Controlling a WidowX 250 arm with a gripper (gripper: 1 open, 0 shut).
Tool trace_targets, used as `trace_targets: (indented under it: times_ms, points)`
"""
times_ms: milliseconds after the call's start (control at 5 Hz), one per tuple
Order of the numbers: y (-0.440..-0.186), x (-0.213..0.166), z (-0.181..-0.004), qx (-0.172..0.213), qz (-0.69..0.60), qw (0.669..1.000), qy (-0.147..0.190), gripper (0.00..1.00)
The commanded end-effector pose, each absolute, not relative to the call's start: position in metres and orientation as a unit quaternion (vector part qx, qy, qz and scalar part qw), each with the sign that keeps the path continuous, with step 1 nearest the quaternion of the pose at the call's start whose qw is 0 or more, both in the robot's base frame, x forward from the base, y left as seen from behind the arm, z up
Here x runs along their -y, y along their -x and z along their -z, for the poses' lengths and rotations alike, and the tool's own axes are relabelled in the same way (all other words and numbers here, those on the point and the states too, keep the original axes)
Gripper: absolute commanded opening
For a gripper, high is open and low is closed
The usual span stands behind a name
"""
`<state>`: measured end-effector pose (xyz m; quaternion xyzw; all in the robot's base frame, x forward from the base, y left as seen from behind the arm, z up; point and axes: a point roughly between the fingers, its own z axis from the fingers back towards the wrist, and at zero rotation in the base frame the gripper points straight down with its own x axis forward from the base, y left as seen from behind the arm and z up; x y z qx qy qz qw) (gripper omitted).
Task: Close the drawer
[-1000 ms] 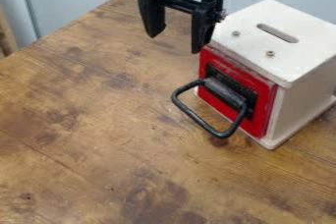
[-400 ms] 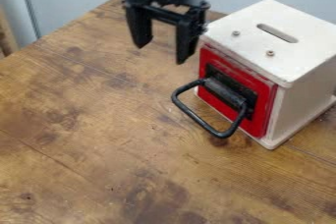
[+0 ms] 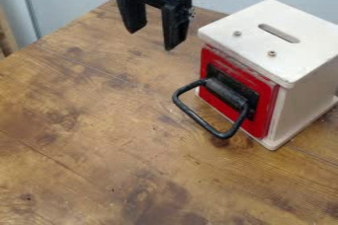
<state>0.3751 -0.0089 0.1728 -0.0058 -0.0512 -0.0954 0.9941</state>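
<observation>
The red-fronted drawer (image 3: 244, 96) with a black panel sits in a cream-white wooden box (image 3: 284, 46) at the right of the wooden table. Its front looks nearly flush with the box face. Its large black loop handle (image 3: 203, 111) sticks out from its front, above the table. My black gripper (image 3: 152, 27) hovers at the top centre, up and to the left of the box, clear of it. Its two fingers (image 3: 129, 17) point down and stand apart, open and empty.
The wooden table (image 3: 93, 120) stretches to the left and front. A slot (image 3: 279, 33) is cut in the box's top. A pale blue wall stands behind the table's far edge.
My gripper has moved left and away from the box, further up in the view. It stays open. The drawer and handle have not visibly moved.
</observation>
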Motion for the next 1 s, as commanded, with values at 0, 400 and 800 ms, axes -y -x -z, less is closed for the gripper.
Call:
trace_targets:
  times_ms: [0, 400, 800]
  points:
    - [-0.375, 0.009, -0.197, 0.091, 0.107, 0.990, 0.007, 1.00]
    - [-0.378, 0.012, -0.188, 0.073, 0.132, 0.989, 0.012, 1.00]
    - [-0.385, 0.010, -0.201, 0.091, 0.124, 0.988, -0.003, 1.00]
